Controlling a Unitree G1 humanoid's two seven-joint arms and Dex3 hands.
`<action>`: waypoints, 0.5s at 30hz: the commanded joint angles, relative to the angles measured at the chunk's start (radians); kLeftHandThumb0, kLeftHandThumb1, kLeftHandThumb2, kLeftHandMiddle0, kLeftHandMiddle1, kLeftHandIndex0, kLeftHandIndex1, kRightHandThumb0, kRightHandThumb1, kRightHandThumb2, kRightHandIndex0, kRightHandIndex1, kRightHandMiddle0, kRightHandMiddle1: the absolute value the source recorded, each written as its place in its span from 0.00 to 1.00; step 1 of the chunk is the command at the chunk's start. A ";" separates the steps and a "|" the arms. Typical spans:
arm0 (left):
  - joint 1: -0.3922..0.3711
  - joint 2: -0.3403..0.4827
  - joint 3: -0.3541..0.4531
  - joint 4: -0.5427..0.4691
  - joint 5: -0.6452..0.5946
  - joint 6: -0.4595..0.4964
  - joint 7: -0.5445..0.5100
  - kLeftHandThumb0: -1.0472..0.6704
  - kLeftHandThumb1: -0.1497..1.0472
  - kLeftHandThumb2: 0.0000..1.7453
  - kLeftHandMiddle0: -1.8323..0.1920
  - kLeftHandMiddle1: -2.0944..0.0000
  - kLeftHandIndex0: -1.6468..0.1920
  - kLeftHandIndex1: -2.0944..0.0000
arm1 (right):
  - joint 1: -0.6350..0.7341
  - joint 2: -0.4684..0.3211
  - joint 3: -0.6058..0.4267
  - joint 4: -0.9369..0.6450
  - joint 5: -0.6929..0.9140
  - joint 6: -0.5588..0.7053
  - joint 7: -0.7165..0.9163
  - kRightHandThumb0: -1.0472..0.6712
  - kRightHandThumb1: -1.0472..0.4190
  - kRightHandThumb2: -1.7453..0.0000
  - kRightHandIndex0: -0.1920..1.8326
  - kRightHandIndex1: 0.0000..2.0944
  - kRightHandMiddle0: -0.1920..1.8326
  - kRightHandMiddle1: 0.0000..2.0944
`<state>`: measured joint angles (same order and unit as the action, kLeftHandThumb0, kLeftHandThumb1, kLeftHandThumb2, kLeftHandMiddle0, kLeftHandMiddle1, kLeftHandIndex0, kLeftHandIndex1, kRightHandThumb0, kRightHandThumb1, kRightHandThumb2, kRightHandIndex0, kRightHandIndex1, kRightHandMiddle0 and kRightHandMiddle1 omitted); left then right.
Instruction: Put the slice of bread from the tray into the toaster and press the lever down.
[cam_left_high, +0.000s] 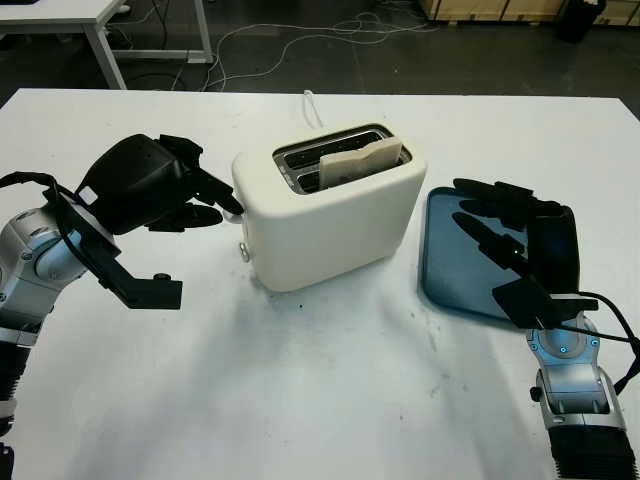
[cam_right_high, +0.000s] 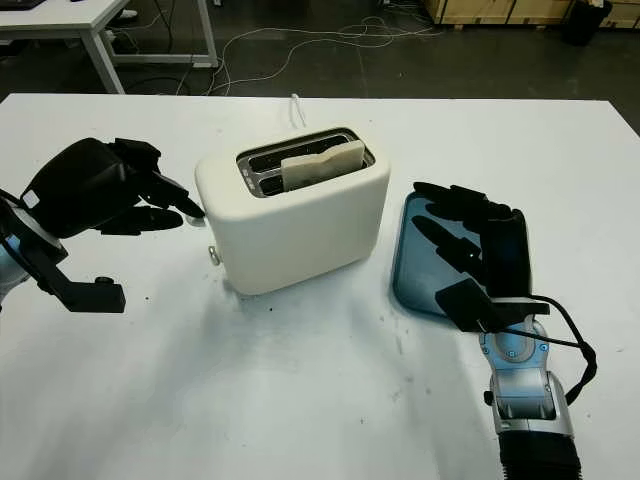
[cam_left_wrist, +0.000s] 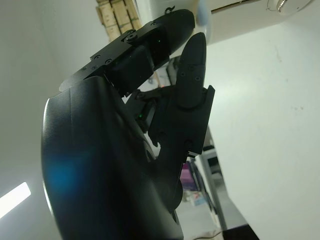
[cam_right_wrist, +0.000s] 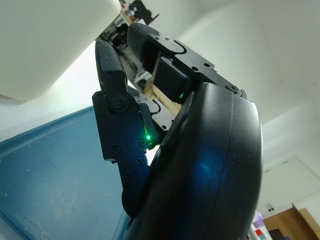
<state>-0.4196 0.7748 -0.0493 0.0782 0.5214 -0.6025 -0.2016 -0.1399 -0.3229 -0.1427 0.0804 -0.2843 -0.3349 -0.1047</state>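
A cream toaster (cam_left_high: 330, 225) stands mid-table. A slice of bread (cam_left_high: 350, 162) sits in its nearer slot, its top edge poking out. My left hand (cam_left_high: 215, 200) is at the toaster's left end, open, its fingertips (cam_right_high: 185, 207) against the small pale lever (cam_left_high: 236, 214) there. In the left wrist view the fingers (cam_left_wrist: 192, 65) stretch toward that end of the toaster. The blue tray (cam_left_high: 448, 255) lies to the right of the toaster with nothing on its visible part. Over the tray hovers my right hand (cam_left_high: 490, 225), open; the tray floor (cam_right_wrist: 45, 185) lies under it.
A white cable (cam_left_high: 312, 105) runs from behind the toaster over the table's far edge. A round knob (cam_left_high: 243, 252) sits low on the toaster's left end. Beyond the table are a dark floor with cables and a desk leg (cam_left_high: 105, 50).
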 joint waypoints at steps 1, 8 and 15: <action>0.015 -0.006 0.002 0.002 -0.011 -0.002 0.003 0.43 0.89 0.10 0.58 0.39 0.36 0.85 | -0.001 0.003 0.002 -0.021 0.021 0.008 0.009 0.39 0.09 0.95 0.59 0.08 0.56 0.00; 0.012 -0.007 0.003 0.011 -0.009 0.000 0.000 0.43 0.89 0.11 0.59 0.41 0.37 0.83 | 0.001 -0.001 0.003 -0.022 0.023 -0.013 0.017 0.38 0.09 0.96 0.59 0.09 0.56 0.00; 0.002 -0.009 0.003 0.035 0.006 0.000 0.019 0.45 0.89 0.07 0.56 0.36 0.38 0.80 | 0.002 -0.001 0.005 -0.024 0.024 -0.019 0.021 0.39 0.09 0.96 0.59 0.09 0.56 0.00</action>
<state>-0.4198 0.7679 -0.0492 0.1045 0.5236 -0.5982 -0.1970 -0.1398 -0.3230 -0.1423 0.0704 -0.2740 -0.3357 -0.0877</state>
